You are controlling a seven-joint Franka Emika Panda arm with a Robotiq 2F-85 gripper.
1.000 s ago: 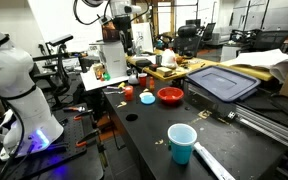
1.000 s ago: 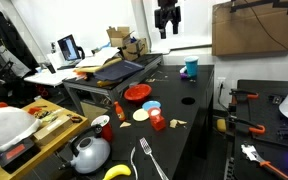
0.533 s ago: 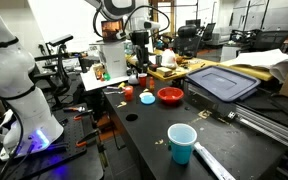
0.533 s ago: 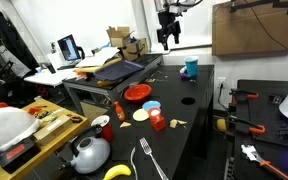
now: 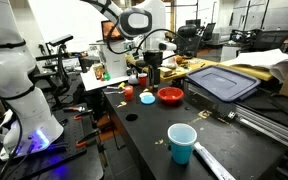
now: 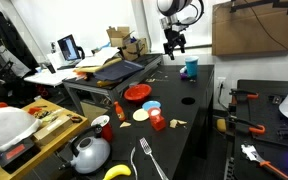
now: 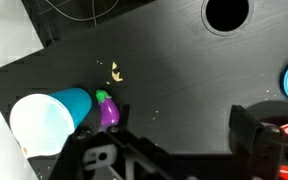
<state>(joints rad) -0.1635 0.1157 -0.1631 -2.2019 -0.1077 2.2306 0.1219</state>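
While I hold the arm high over the black table [image 5: 144, 135], the gripper [image 5: 152, 66] hangs with its jaws spread wide, nothing between them and nothing touched. I judge that the height keeps the fingers clear of the crockery below.

In an exterior view it sits above the blue plate [image 5: 147, 98] and the red bowl [image 5: 170, 96]. These lie just beside each other, the bowl at the plate's 3 o'clock.

In the wrist view the plate shows at 3 o'clock, cut by the frame edge. The bowl is at 4 o'clock, half hidden behind a finger. The round hole [image 7: 227, 13] in the tabletop is at 1 o'clock.

A blue cup [image 7: 49, 118] stands upright at 8 o'clock, mouth up. A small purple toy eggplant is touching its wall or just beside it; I cannot tell which. Yellow scraps [image 7: 115, 71] lie near them, toward 10 o'clock. The cup stands well apart from the plate and bowl.
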